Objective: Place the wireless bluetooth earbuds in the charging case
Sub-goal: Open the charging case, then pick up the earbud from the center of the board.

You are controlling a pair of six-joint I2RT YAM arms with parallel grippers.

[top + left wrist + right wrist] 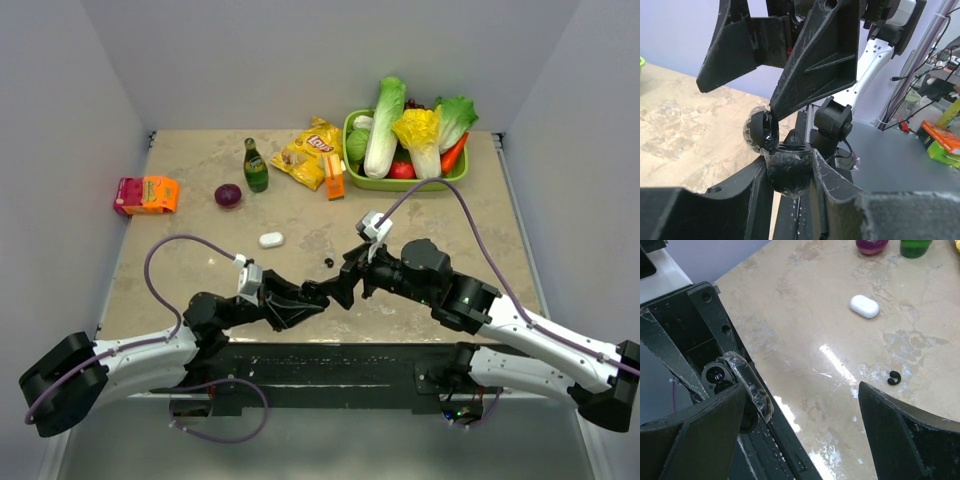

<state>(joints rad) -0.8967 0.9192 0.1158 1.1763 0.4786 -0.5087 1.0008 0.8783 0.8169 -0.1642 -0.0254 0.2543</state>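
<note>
1. The left jaws are clamped on the black case (787,172), its body squeezed between the two fingers (735,200) and held up off the tabletop (190,215).
2. The case's lid (760,131) is swung open to one side. The lid and the body look wrapped in clear film.
3. A dark bump sits in the open case's inner tray. I cannot tell whether it is an earbud or part of the case.
4. The right jaws are spread wide with nothing between them. They meet the left jaws tip to tip above the near middle of the tabletop.
5. In the left wrist view, the tip of one right finger (815,65) sits at the rim of the open lid and seems to touch it. The other right finger is clear of the case.
6. One black earbud (329,262) lies loose on the tabletop just beyond the right jaws, and nothing touches it. In the right wrist view it lies just beyond the right-hand finger.
7. A white case (271,239), closed, lies farther out, beyond the left jaws and apart from the earbud.
8. Well beyond both jaws stand a red onion (228,195), a green bottle (256,166), a chip bag (308,152) and a green basket (455,178) of vegetables.
</note>
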